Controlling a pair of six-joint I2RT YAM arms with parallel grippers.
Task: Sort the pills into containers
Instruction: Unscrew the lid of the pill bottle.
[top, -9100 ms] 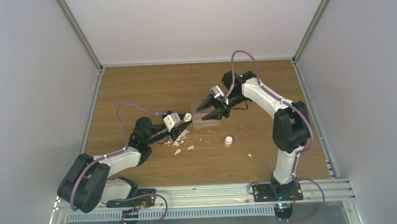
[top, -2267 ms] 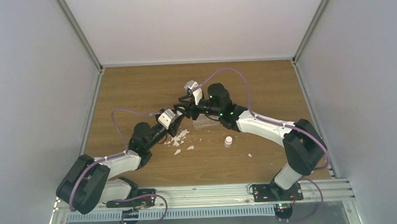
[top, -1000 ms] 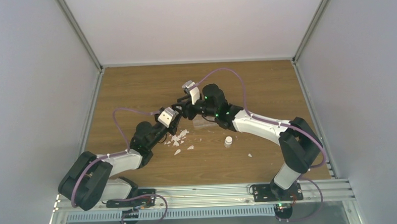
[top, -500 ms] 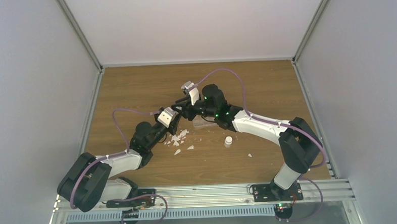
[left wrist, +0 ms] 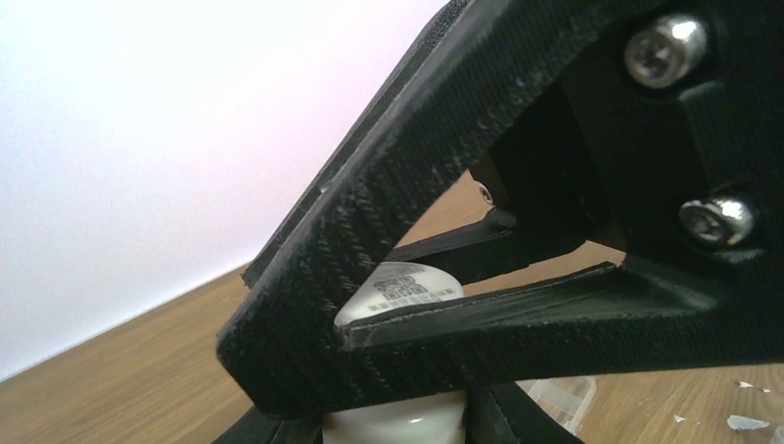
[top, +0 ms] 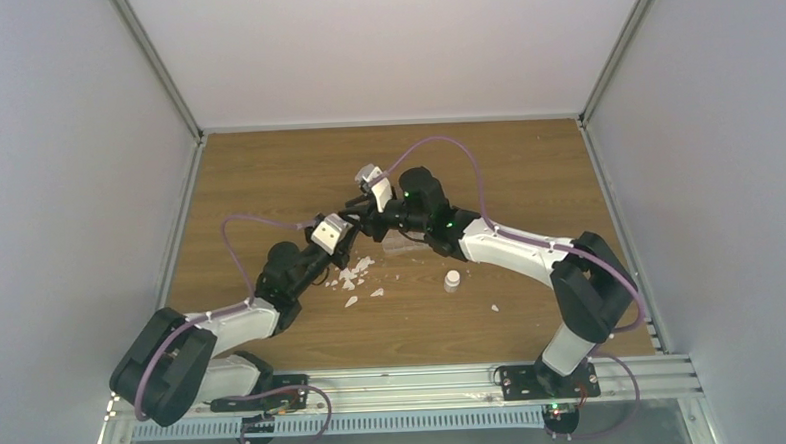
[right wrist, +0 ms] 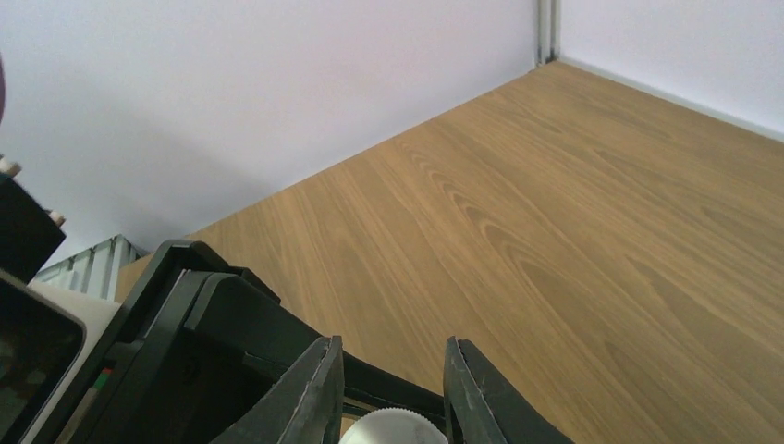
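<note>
Your brown wood-grain table (top: 267,167) runs between plain white walls (top: 381,42), with a ribbed aluminium rail (top: 416,386) along its near edge; left of centre you have a cluster of irregular white flakes (top: 352,274), with two more just nearer; a lone flake (top: 495,308) lies well apart to the right; a small white cylindrical plastic vial (top: 453,278) stands upright, right of the cluster; your left wrist view shows a second white vial (left wrist: 407,294) with a printed code on its flat top; your right wrist view shows a white ridged round cap (right wrist: 393,427) at its bottom edge.
</note>
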